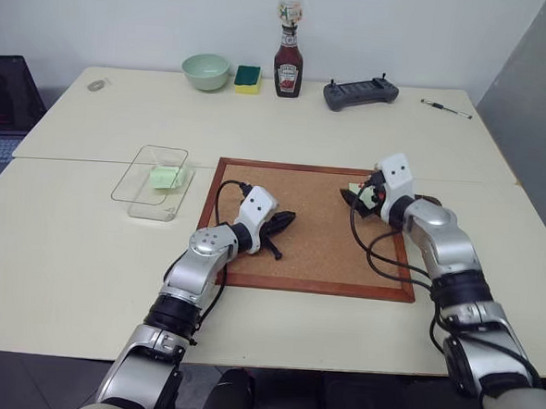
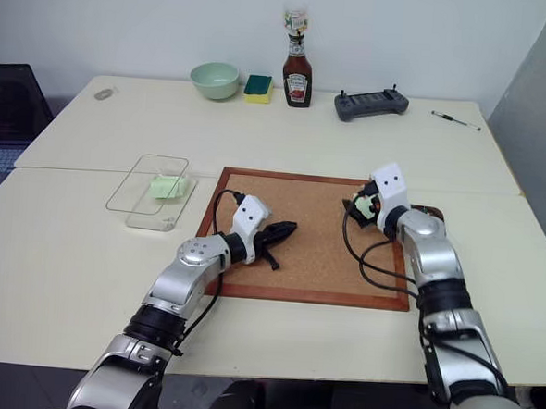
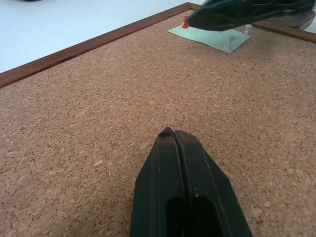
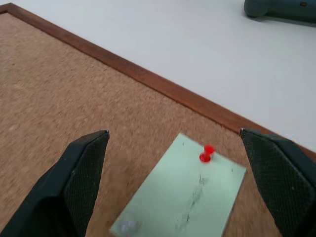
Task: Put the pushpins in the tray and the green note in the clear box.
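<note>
A green note [image 4: 183, 192] lies pinned flat on the corkboard [image 1: 307, 253], near its far right corner, held by a red pushpin [image 4: 206, 153] at the middle of one edge and at least two pale pins [image 3: 230, 42] along its other edge. The right gripper [image 4: 177, 182] hovers just over it with its fingers spread wide, straddling the note and the red pin, grasping nothing. The left gripper [image 3: 183, 143] rests low over the middle of the board, well apart from the note, fingers clenched together and empty. The clear box [image 1: 154, 183] sits on the table left of the board with a pale green piece [image 1: 166, 177] already inside. The risk, as I judge it, is that the wide fingers pinch the paper along with the pin and tear it, or the tiny pin slips free and rolls off.
</note>
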